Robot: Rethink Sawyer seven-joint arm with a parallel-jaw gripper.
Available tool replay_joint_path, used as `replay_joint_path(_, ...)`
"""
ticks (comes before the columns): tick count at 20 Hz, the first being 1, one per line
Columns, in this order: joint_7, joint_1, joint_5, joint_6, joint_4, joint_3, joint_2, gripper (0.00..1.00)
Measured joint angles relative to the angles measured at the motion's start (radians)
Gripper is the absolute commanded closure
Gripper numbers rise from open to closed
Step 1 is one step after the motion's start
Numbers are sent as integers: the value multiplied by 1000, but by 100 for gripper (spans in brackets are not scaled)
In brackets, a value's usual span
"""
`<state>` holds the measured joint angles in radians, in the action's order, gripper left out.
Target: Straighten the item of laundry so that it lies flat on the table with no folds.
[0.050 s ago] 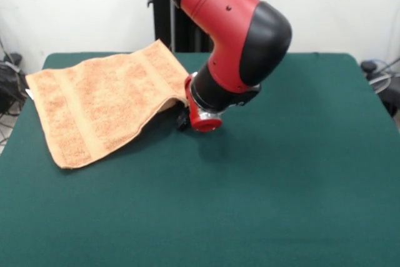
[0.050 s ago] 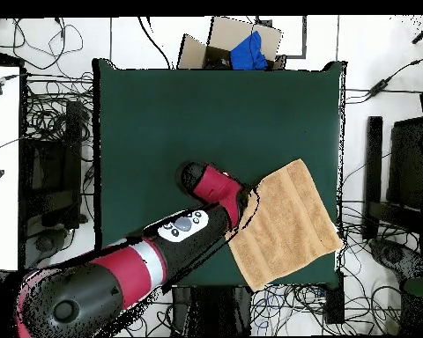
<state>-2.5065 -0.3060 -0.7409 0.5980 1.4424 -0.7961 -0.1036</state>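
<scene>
Low over the middle of the table, the red and black arm's gripper (image 1: 185, 117) sits at the end of a red wrist collar, pressed against the raised corner of the towel; its tips are dark and mostly hidden behind the cloth and the wrist, so whether it is spread or closed on the fabric cannot be told from either view. Right beside it, the small, roughly square peach-orange terry-cloth towel (image 1: 103, 107) has its nearest corner lifted off the surface, with a shadowed gap under that edge, while the rest of it lies spread flat. Woven border bands run across it near two opposite edges, and a small white tag shows at its outer corner. In the overhead view the towel (image 2: 284, 222) lies turned at an angle near one corner of the table, with one corner reaching past the table edge, and the arm crosses the table diagonally toward it. Under everything, the large rectangular table with a dark green cloth-like surface (image 1: 281, 186) stretches well beyond the towel. Beyond the table, the overhead view shows tangled cables on the floor and a cardboard box (image 2: 228, 42) holding something blue.
</scene>
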Motion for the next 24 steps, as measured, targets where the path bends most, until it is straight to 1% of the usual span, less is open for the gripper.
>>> replay_joint_path(7, -53, -17, -2, 0, -1, -14, -13, 100)
replay_joint_path(12, -54, 1, -2, 4, 13, -1, 11, 100)
replay_joint_path(18, -54, 62, -2, 55, 57, 56, 92, 100)
replay_joint_path(20, -54, 116, -1, 132, 82, 96, 150, 100)
replay_joint_path(24, -54, 185, 7, 243, 105, 141, 213, 100)
